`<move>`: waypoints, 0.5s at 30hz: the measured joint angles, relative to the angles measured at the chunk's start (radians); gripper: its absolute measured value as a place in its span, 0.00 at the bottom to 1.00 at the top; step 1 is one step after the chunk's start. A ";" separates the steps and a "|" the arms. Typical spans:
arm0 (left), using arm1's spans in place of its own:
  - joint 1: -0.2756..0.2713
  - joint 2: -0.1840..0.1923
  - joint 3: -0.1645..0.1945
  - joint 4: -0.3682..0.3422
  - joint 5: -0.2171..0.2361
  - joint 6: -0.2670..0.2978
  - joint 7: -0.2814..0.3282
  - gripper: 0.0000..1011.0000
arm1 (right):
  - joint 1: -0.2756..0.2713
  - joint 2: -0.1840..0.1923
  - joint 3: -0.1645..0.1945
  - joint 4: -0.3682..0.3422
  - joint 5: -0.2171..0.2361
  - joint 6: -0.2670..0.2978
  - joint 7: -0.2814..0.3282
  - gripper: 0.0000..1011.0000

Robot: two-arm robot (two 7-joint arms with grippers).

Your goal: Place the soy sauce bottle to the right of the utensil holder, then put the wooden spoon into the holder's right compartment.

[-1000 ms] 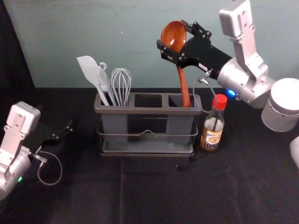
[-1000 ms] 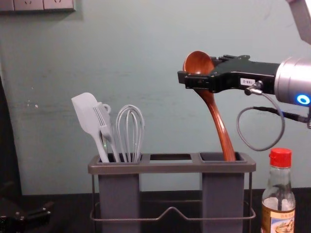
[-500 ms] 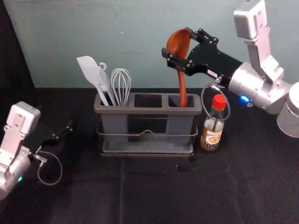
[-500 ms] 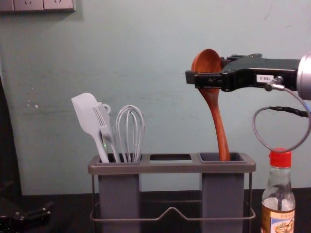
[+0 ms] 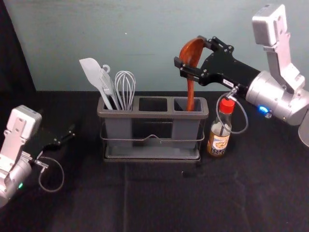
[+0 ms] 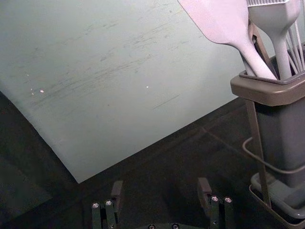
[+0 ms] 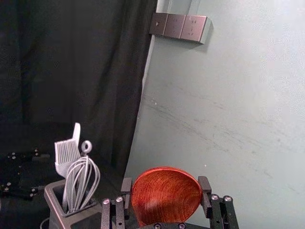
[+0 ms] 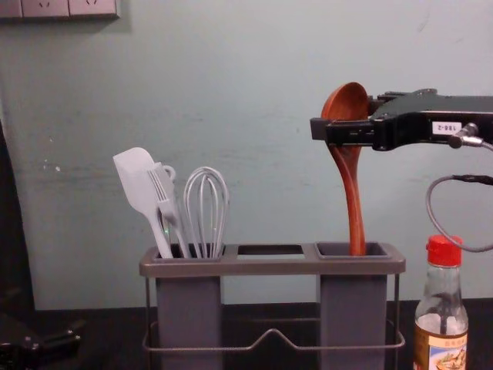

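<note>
Spoon (image 8: 347, 104): bowl up; handle end inside the right compartment (image 8: 353, 308) of the holder (image 5: 153, 115).
Right gripper (image 7: 166, 188): clamped on the spoon's bowl, above the compartment.
Bottle (image 5: 219, 141): upright, just right of the holder; first step reads as done.
Spoon step: nearly complete; lowering, release and withdrawal appear to be left (caution: the cable (image 8: 428, 202) could snag the bottle).
Left gripper (image 6: 160, 187): parked left of the holder, fingers apart.
</note>
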 joint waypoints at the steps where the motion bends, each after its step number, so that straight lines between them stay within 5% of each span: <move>1: 0.000 0.000 0.000 0.000 0.000 0.000 0.000 1.00 | 0.000 0.000 0.000 0.000 0.000 0.000 0.000 0.84; 15: 0.000 0.000 0.000 0.000 0.000 0.000 0.000 1.00 | 0.008 -0.012 -0.025 0.063 0.005 0.007 -0.008 0.84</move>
